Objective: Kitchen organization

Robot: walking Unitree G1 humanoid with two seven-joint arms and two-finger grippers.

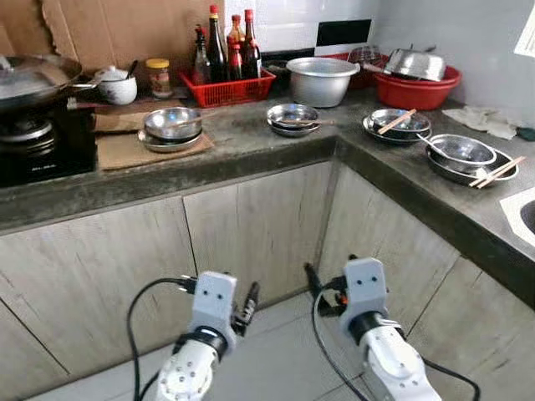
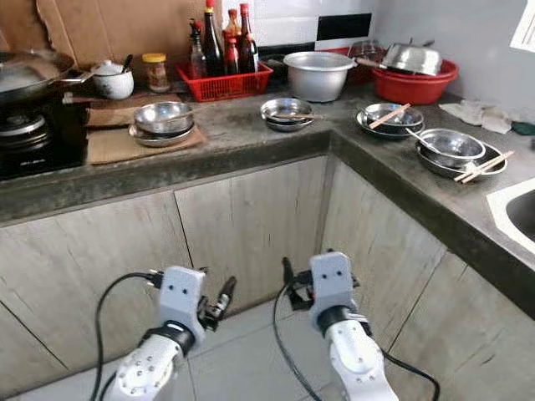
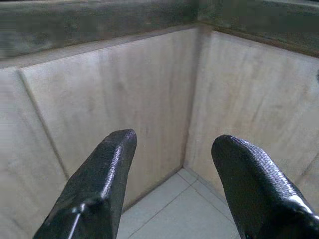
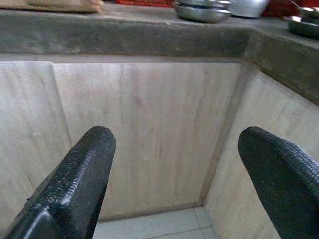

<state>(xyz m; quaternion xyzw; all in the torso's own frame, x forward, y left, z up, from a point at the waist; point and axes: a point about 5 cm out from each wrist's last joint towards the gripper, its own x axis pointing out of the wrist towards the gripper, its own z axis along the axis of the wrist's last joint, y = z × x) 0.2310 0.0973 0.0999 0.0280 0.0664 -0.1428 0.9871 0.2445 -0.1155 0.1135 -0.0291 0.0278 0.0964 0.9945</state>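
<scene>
An L-shaped dark stone counter point(image 1: 251, 146) carries several steel bowls: one on a plate on brown cardboard point(image 1: 171, 124), a stack with a spoon point(image 1: 292, 116), one with chopsticks across it point(image 1: 398, 124), and another beside chopsticks point(image 1: 461, 153). Both arms hang low before the wooden cabinet doors point(image 1: 251, 225), about level with the counter top. My left gripper point(image 3: 175, 139) is open with nothing between its fingers. My right gripper point(image 4: 177, 132) is also open and empty, facing the cabinet corner under the counter edge.
A wok point(image 1: 29, 79) sits on a black stove at the far left. A red basket of sauce bottles point(image 1: 227, 83), a big metal pot point(image 1: 322, 80) and a red basin point(image 1: 415, 88) line the back wall. A cloth point(image 1: 489, 121) and a sink point(image 1: 527, 213) lie at right.
</scene>
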